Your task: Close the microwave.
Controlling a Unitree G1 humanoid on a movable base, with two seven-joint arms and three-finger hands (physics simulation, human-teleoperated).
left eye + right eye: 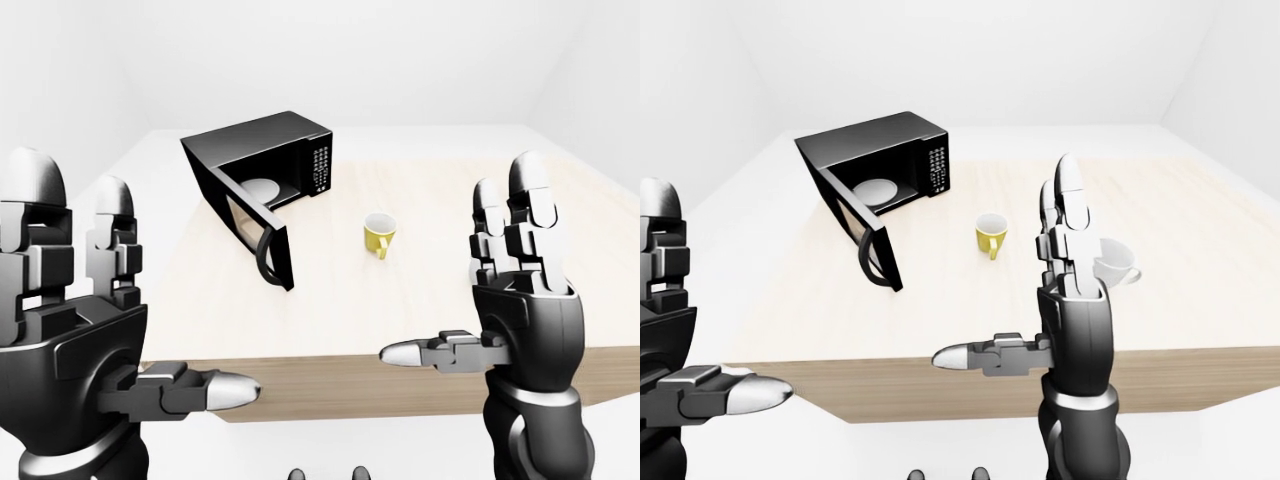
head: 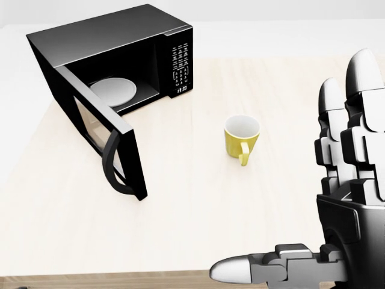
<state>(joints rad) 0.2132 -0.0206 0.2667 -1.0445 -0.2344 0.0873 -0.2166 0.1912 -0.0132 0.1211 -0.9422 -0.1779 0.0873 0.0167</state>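
Observation:
A black microwave (image 2: 120, 48) stands at the upper left of the light wooden table (image 2: 198, 229) in the head view. Its door (image 2: 105, 141) is swung wide open towards me, with a curved handle (image 2: 111, 174) on its free edge. The white turntable (image 2: 114, 91) shows inside. My left hand (image 1: 150, 290) is raised at the lower left of the left-eye view, open and empty. My right hand (image 1: 460, 265) is raised at the lower right, open and empty. Both hands are well short of the door and touch nothing.
A yellow mug (image 2: 242, 137) stands on the table to the right of the microwave. A white mug (image 1: 1118, 262) shows in the right-eye view, partly hidden behind my right hand. The table's near edge (image 1: 400, 385) lies just beyond my hands.

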